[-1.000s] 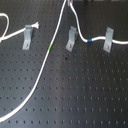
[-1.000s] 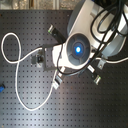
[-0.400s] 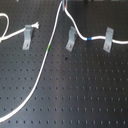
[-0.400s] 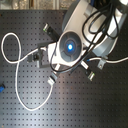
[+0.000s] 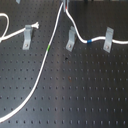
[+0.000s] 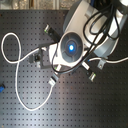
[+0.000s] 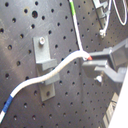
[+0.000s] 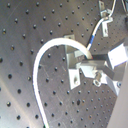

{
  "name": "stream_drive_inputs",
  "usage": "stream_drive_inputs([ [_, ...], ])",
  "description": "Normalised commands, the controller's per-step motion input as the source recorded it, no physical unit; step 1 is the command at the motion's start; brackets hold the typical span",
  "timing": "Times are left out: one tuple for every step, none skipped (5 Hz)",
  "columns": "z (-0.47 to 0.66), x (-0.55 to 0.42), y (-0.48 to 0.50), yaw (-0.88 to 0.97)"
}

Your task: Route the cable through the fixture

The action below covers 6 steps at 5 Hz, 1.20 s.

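In the first wrist view the gripper [image 7: 89,60] was clenched on the cable [image 7: 60,70] — a light, limp cord, best pinched close to the clip. Beyond, the cable lay draped across the fixture [image 7: 44,65] — seemingly seated in its bend.
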Motion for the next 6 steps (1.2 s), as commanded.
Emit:
stream_drive_inputs([
  [0.00, 0.040, 0.005, 0.00],
  [0.32, -0.050, -0.002, -0.11],
  [0.25, -0.249, -0.029, -0.36],
  [0.00, -0.010, -0.002, 0.00],
  [0.26, 0.125, 0.081, 0.02],
  [0.37, 0.219, 0.053, 0.37],
])
